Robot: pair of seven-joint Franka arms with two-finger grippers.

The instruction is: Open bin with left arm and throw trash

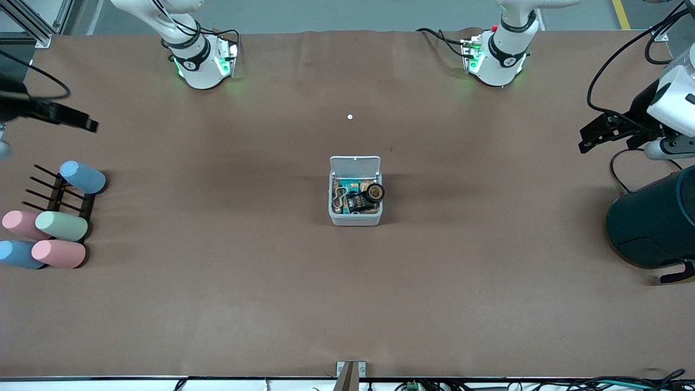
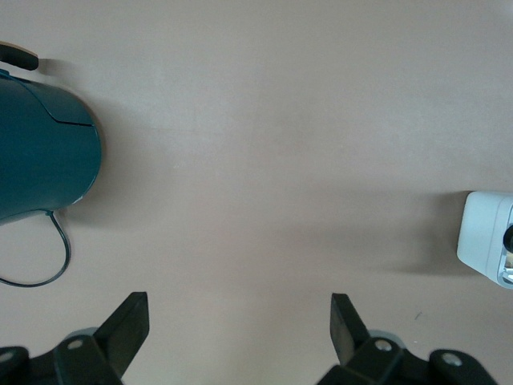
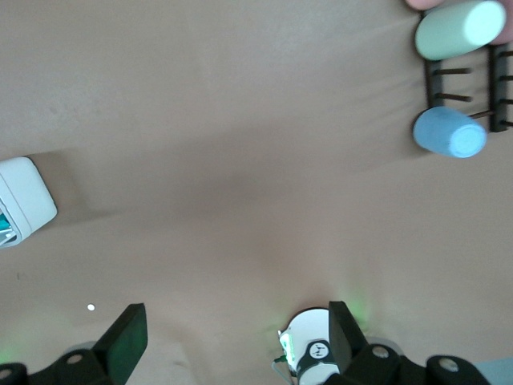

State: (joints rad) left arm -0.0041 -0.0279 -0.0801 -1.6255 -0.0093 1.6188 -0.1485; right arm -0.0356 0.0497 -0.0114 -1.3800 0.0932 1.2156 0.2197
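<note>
The small light-grey plastic box (image 1: 355, 217) sits mid-tabletop, white lid raised, black packet (image 1: 358, 203) inside. Left claw (image 2: 240, 321) and right claw (image 3: 236, 333) hover released, parked at opposite tabletop ends, clear of it.

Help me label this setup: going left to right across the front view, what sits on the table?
Rack of pastel cups → open box holding the trash → dark teal cylinder. The right gripper hangs above the rack's end, the left gripper above the cylinder's.

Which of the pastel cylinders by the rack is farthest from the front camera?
The light-blue cylinder on the dark pronged rack; the green, two pink and second blue cylinders all lie nearer the camera.
</note>
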